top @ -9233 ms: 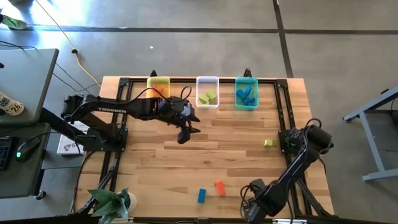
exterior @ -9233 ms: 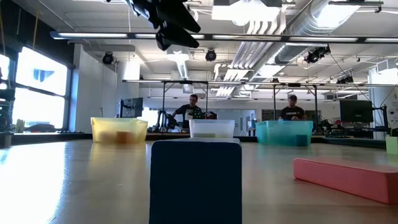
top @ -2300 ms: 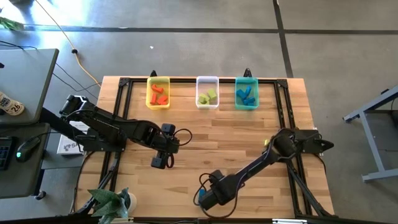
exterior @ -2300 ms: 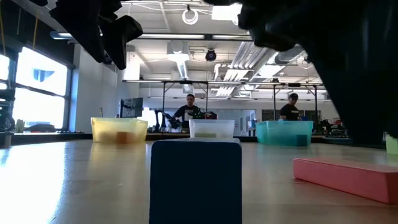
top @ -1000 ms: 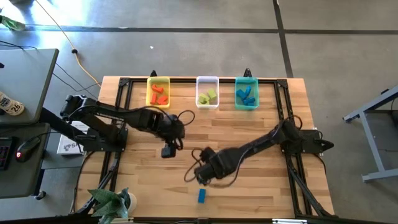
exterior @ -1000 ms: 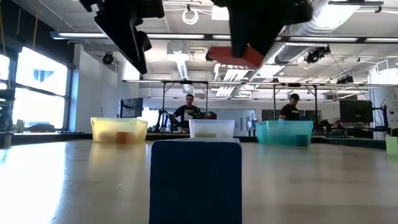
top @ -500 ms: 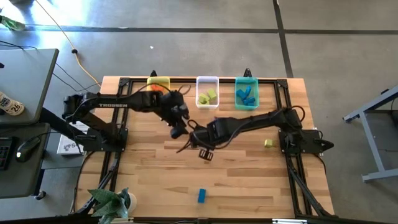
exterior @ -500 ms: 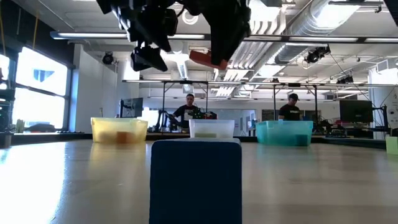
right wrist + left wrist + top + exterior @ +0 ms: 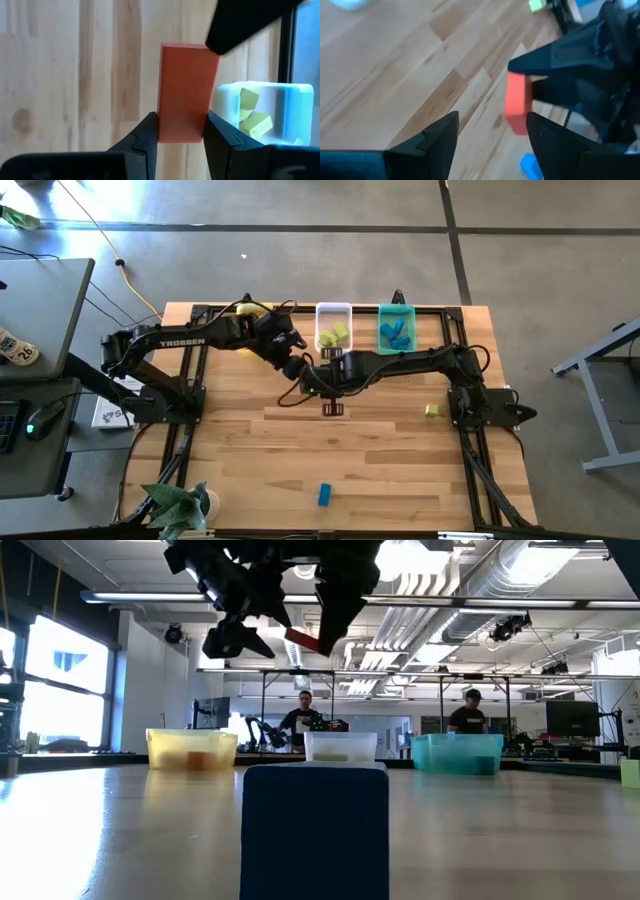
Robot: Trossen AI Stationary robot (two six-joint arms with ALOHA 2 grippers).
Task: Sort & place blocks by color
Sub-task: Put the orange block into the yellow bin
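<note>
My right gripper (image 9: 184,136) is shut on a red-orange block (image 9: 186,92) and holds it high above the middle of the table (image 9: 400,460). My left gripper (image 9: 492,145) hangs open right beside it, its fingers pointing at the block (image 9: 516,110) without touching it. In the high view the two grippers meet in front of the clear bin (image 9: 333,330); the block does not show there. A blue block (image 9: 324,494) lies near the front edge. A yellow-green block (image 9: 431,410) lies at the right. My right gripper pinches the red-orange block between its two fingers, on its two long sides at one end (image 9: 181,131). The block lies along the fingers and sticks out past their tips. It is lifted clear, high above the table, tilted in the low view (image 9: 303,640).
Three bins stand along the far edge: the yellow one (image 9: 255,310), mostly hidden under the left arm, the clear one holding yellow-green blocks, and the teal one (image 9: 396,330) holding blue blocks. In the low view, people sit in the room behind the table.
My right gripper has carried the red-orange block from near the blue block toward the far edge and up to my left gripper, after shutting on it. My left gripper has also gone toward the far edge, staying open, and now points at the block.
</note>
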